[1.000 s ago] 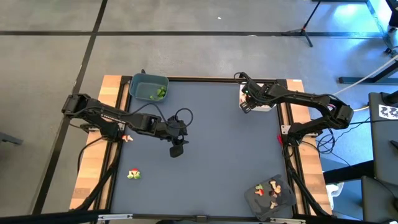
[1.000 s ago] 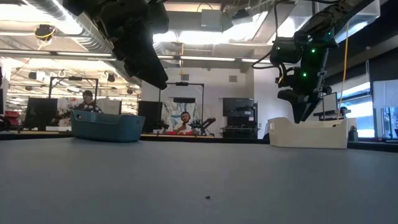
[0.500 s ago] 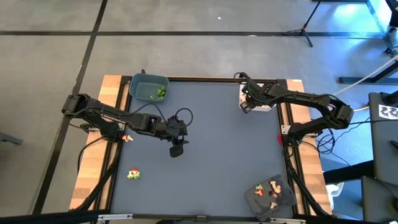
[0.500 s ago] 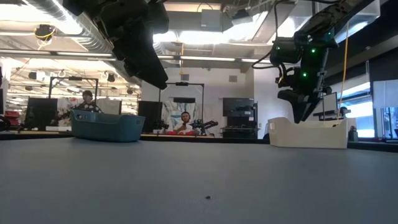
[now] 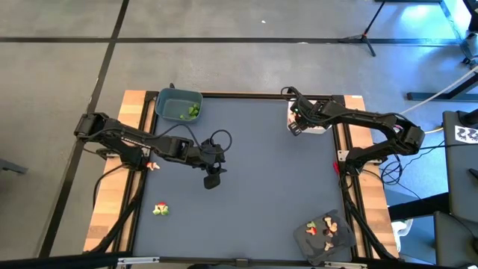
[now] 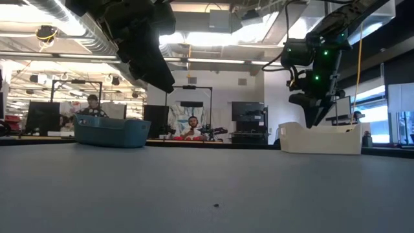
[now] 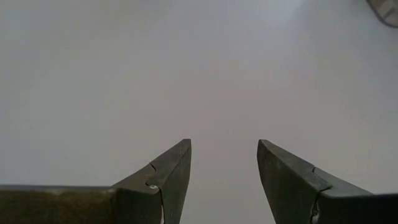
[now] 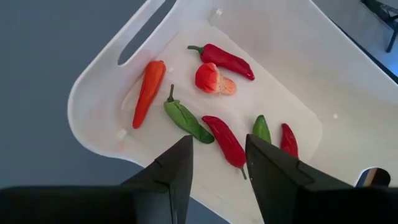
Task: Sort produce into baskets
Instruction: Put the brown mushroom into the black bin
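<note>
The right gripper (image 8: pixel 214 163) hangs over the white plastic tub (image 8: pixel 118 134) at the far right corner of the dark grey worktop (image 5: pixel 254 179), its fingers spread a little with nothing between them. Look down through that wrist view and the tub is filling up: an orange-red carrot-shaped piece (image 8: pixel 148 92), a long red chilli with a green stem (image 8: pixel 224 60), a rounded red piece with a cut face (image 8: pixel 211 78), a green pepper (image 8: pixel 185 120), a second red chilli (image 8: pixel 225 142), another green piece (image 8: pixel 262 129) and a small red one (image 8: pixel 288 139) just beside it.

From table height the right gripper sits just above the tub's rim, tips pointing down, green lights glowing on the arm.

Over to the left gripper (image 7: pixel 222 165): it hovers above bare worktop near the middle-left, fingers apart and empty. Nothing lies under it in its wrist view.

The blue-grey plastic tub (image 5: pixel 169 100) stands at the far left corner with a few green produce pieces (image 5: pixel 192 112) inside. The dark grey shallow tray (image 5: pixel 308 238) sits at the near right corner, carrying several tan and red bits (image 5: pixel 328 228).

On the worktop itself, a small green-and-red cluster of produce (image 5: pixel 160 209) lies near the left edge towards the front, well apart from every basket. One more pale-and-red piece (image 5: pixel 153 166) rests at the left edge, right by the left arm.
</note>
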Robot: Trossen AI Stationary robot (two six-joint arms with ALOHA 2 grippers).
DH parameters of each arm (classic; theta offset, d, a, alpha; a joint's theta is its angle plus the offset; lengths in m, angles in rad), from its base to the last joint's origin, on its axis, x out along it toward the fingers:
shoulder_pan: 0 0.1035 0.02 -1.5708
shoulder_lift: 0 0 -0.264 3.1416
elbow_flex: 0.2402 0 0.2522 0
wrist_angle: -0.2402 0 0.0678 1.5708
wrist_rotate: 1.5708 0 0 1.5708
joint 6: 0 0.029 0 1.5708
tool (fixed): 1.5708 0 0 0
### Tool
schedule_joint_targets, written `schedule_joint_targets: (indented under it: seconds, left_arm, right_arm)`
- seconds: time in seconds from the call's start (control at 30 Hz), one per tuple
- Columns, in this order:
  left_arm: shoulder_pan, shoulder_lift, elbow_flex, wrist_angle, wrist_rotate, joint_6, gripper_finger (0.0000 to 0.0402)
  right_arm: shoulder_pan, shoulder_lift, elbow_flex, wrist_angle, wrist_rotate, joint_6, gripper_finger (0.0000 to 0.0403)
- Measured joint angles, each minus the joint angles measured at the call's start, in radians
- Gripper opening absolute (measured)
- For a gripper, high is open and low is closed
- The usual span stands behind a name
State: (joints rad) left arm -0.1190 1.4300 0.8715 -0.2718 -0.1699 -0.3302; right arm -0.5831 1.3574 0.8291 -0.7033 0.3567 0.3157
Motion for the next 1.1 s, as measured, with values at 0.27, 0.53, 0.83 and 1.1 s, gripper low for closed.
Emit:
schedule_joint_targets:
  seconds: [0.27, 0.53, 0.83, 1.1]
  left_arm:
    - [0.000, 0.000, 0.000, 0.000, 0.000, 0.000, 0.0180]
    - [0.000, 0.000, 0.000, 0.000, 0.000, 0.000, 0.0180]
    - [0.000, 0.000, -0.001, 0.015, 0.000, 0.016, 0.0180]
    - [0.000, 0.000, -0.002, 0.032, 0.000, 0.039, 0.0180]
  right_arm:
    - [0.000, 0.000, 0.000, 0.006, -0.001, 0.000, 0.0147]
    - [0.024, -0.002, 0.000, 0.035, -0.009, -0.005, 0.0147]
    - [0.199, -0.008, 0.002, 0.149, -0.009, 0.000, 0.0147]
    - [0.388, -0.008, 0.003, 0.309, -0.011, 0.003, 0.0147]
